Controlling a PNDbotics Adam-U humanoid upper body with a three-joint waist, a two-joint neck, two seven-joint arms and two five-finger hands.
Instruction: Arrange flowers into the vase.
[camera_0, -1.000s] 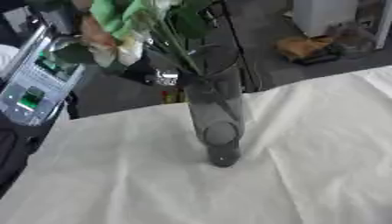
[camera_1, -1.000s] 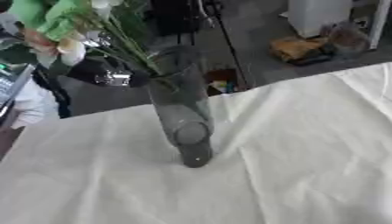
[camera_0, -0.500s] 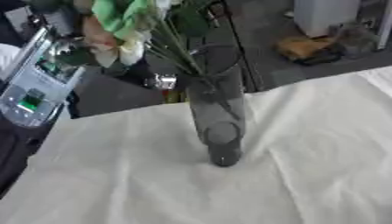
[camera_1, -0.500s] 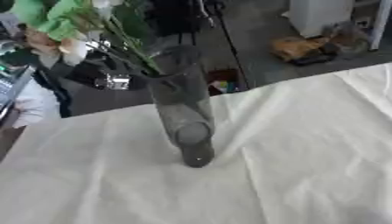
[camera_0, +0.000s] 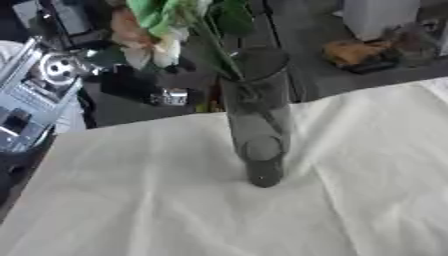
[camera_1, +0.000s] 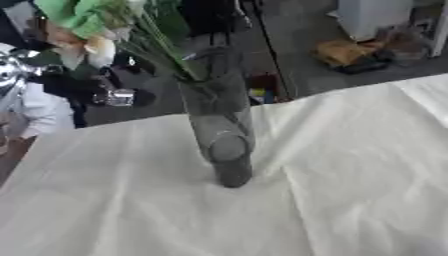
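- Left eye view: a tall grey glass vase (camera_0: 256, 117) stood upright near the middle of a table covered with a pale cloth (camera_0: 175, 200). Green stems ran down into its mouth, and the flowers (camera_0: 162, 30), green leaves with pale and pinkish blooms, leaned up and to the left, cut off by the top edge. The left hand showed to the left of the vase, its fingers open.
- Right eye view: the same vase (camera_1: 219, 120) sat left of centre, its base on the cloth. The blooms (camera_1: 83, 30) were blurred and partly cropped. Beyond the far table edge lay hazy clutter on a dark floor (camera_1: 297, 30).
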